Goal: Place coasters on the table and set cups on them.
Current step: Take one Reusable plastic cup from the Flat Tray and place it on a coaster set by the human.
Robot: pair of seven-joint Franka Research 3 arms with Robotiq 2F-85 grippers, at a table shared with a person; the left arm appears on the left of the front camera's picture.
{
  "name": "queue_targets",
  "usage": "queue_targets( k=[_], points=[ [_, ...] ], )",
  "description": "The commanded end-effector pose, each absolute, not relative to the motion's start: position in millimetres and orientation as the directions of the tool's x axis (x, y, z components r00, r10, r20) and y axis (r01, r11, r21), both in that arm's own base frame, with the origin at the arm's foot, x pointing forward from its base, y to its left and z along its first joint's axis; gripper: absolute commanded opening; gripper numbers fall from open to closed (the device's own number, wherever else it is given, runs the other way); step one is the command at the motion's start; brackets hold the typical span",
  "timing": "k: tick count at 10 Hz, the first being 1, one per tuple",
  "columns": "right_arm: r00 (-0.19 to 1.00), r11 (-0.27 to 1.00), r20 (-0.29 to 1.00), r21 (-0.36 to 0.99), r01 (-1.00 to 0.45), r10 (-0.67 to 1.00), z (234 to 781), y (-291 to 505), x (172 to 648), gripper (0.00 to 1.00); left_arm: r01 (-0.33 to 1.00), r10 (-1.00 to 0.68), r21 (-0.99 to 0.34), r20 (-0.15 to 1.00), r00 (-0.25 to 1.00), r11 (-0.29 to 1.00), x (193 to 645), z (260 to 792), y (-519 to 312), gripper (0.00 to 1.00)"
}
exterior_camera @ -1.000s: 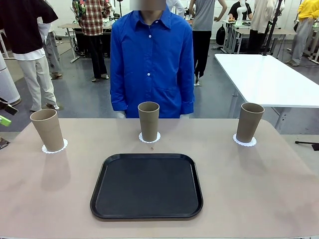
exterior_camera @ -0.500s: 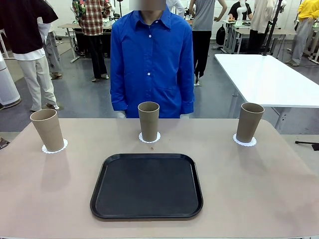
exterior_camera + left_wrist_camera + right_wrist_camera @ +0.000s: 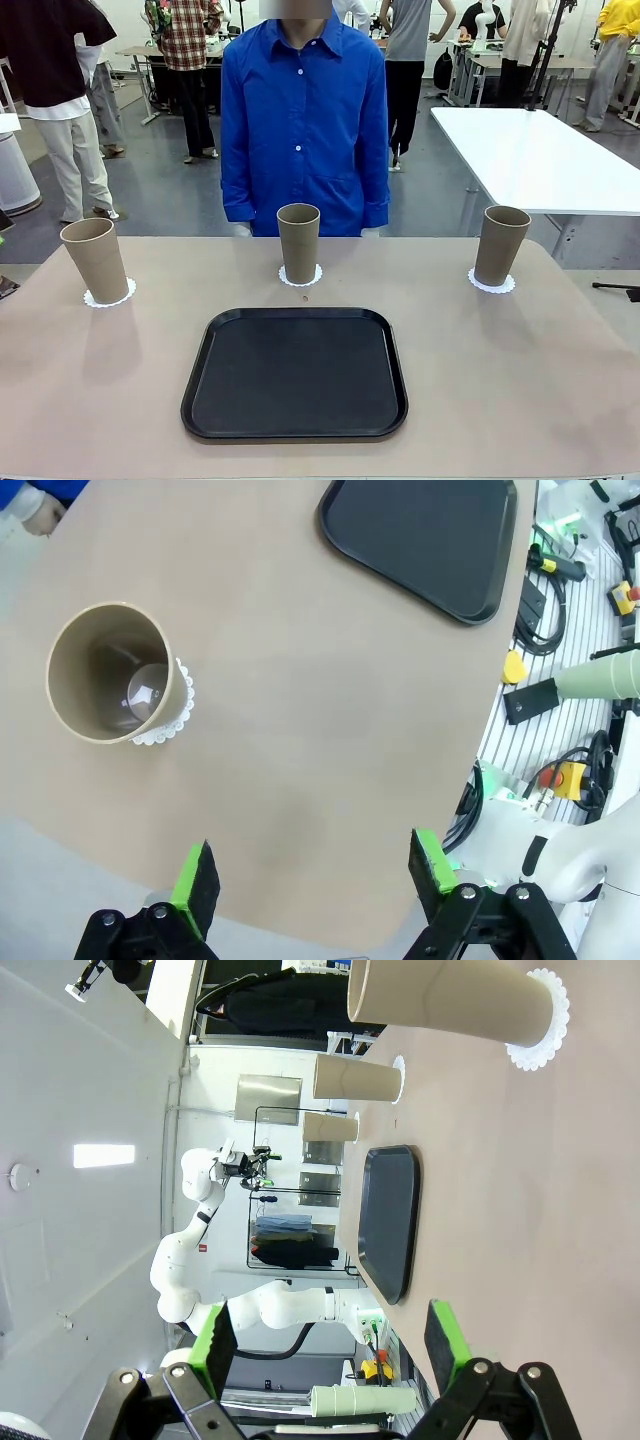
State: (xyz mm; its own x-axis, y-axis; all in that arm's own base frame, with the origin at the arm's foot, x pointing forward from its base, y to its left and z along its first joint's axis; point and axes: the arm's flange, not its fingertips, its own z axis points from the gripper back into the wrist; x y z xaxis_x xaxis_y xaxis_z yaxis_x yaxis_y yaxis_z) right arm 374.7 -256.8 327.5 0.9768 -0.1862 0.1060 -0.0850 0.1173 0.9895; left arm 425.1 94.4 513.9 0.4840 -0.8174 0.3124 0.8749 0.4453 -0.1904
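Cups all standing now, three of them across the far half of the table (image 3: pixel 560 400), each one upright on its own coaster: left cup (image 3: pixel 95 260) on the left coaster (image 3: pixel 110 297), middle cup (image 3: pixel 298 243) on the middle coaster (image 3: pixel 300 277) just in front of the person in the blue shirt (image 3: pixel 305 120), right cup (image 3: pixel 501 245) on the right coaster (image 3: pixel 491 284). Black tray (image 3: pixel 295 373) sits bare at the near centre, well apart from all three.

And the change: a second ago the tip of the left arm showed at the left edge of the front view, beside the left cup, and now that edge is bare, so the arm has pulled back. From its wrist, the left gripper (image 3: pixel 310 880) hangs above the table's edge with jaws spread wide and nothing between them, the left cup off to one side on its doily. Right gripper (image 3: pixel 330 1345) likewise wide open and empty, looking along the table at the row of cups.

My read: the placing is done, every cup is seated, and both arms are clear
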Motion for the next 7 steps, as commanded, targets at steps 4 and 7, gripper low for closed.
queue_targets(
  k=[4, 7],
  points=[
    [0.978, 0.125, 0.099, 0.989, -0.076, -0.183, 327.1, -256.6, 374.3, 1.0, 0.882, -0.823, -0.179, 0.317, 0.471, 0.435, 428.1, 515.4, 97.2, 1.0],
    [0.978, 0.125, 0.099, 0.989, -0.076, -0.183, 327.1, -256.6, 374.3, 1.0, 0.882, -0.823, -0.179, 0.317, 0.471, 0.435, 428.1, 515.4, 97.2, 1.0]
  ],
)
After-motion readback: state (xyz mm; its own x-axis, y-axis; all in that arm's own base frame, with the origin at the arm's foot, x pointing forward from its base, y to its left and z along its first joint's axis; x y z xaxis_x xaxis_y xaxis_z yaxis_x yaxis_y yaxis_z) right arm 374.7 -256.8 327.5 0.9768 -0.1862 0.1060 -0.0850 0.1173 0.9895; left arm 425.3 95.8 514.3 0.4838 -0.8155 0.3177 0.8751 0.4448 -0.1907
